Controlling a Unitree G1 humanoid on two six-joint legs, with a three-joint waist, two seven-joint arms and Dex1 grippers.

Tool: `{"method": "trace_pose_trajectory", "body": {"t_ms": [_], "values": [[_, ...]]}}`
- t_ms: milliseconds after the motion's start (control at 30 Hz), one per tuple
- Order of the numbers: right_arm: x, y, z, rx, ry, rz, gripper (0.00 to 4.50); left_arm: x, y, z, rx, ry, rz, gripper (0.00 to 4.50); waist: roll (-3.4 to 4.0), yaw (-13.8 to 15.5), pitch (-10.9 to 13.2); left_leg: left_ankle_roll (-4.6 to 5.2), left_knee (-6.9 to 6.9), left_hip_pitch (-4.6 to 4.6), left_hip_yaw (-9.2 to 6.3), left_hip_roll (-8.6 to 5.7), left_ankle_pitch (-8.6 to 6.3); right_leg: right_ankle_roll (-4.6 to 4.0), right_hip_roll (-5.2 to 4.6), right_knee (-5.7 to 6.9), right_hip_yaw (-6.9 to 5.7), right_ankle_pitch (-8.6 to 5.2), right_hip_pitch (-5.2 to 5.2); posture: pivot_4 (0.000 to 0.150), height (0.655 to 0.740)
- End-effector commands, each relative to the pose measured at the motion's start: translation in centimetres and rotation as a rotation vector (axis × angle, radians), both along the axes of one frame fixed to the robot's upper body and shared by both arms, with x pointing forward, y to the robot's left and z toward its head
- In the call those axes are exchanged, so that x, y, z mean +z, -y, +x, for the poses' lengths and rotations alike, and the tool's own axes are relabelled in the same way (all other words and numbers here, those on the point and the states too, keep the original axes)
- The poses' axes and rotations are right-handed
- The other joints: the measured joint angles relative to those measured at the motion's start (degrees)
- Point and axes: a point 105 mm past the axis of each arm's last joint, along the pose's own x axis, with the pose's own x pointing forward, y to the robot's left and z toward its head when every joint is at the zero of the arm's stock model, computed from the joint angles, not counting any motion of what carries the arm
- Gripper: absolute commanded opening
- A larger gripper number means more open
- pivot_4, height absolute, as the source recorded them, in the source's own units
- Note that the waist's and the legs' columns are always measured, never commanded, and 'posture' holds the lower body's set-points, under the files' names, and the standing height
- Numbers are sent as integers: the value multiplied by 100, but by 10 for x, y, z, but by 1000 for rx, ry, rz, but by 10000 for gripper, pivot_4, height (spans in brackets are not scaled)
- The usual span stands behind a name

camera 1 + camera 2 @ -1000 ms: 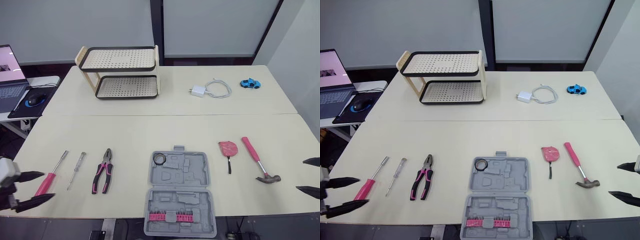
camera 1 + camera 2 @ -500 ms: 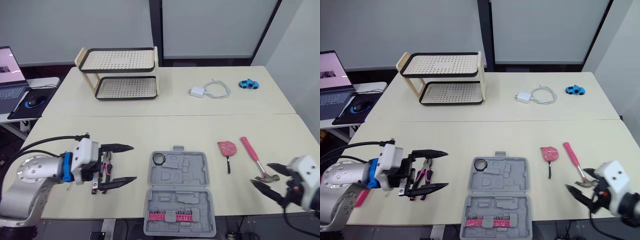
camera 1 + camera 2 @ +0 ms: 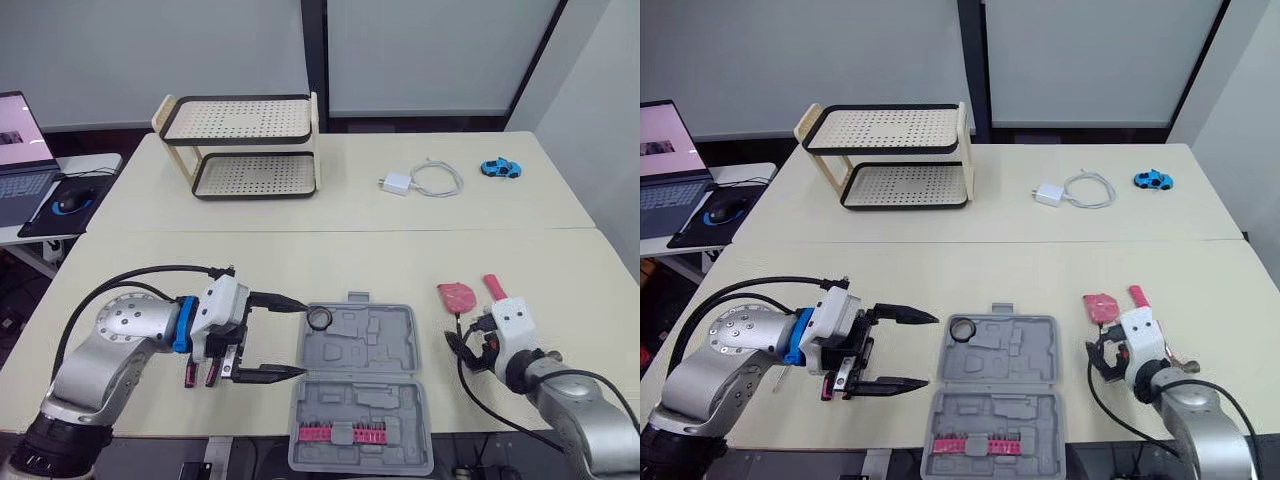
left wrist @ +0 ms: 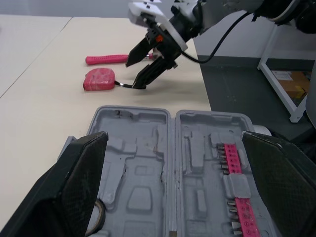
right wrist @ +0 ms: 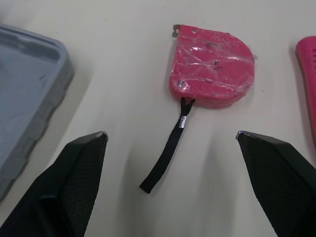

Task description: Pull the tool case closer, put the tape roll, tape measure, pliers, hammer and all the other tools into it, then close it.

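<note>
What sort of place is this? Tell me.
Probably an office or lab room: plain tables pushed together, a laptop on a side desk, and an open tool case.

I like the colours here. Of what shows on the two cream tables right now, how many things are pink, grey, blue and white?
Pink: 4 (tape measure, hammer, pliers, bit strip in the case)
Grey: 1 (tool case)
Blue: 1 (toy car)
White: 1 (charger with cable)
Total: 7
</note>
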Motion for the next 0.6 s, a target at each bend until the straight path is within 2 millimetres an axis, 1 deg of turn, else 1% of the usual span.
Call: {"method": "trace_pose_trajectory", "body": {"t_ms": [33, 133, 233, 400, 533, 600], "values": [[-3, 7, 11, -71, 23, -16, 44824, 2, 7, 0, -21, 19, -3, 45000, 1, -1, 0, 0, 0, 0, 0, 0, 0, 0, 0, 0, 0, 0, 0, 1500, 7400], [-10, 4, 15, -68, 14, -24, 44824, 1, 10, -1, -31, 20, -8, 45000, 1, -2, 0, 0, -1, -1, 0, -1, 0, 0, 1, 0, -1, 0, -2, 1500, 7400], [-15, 3, 20, -80, 13, -22, 38625, 0, 13, -1, -38, 22, -10, 45000, 1, -17, -1, 0, -1, 1, 1, 0, 0, 0, 4, 1, -1, 0, -2, 1500, 7400], [-22, 4, 21, -97, -15, -16, 21449, 0, 15, 1, -44, 27, -14, 45000, 0, -8, -3, 0, 3, 4, -2, 0, 1, 0, 5, 3, -1, 0, 2, 1500, 7400], [-25, 3, 16, -101, -33, 3, 6481, -1, 15, 2, -42, 27, -14, 45000, 0, -1, -5, 0, 3, 3, -4, 0, 1, 0, 4, 3, -1, 0, 4, 1500, 7400], [-26, 3, 13, -107, -42, 14, 295, -2, 14, 2, -42, 25, -11, 45000, -1, 1, -6, 0, 3, 3, -6, 0, 1, 0, 3, 3, -1, 0, 4, 1500, 7400]]}}
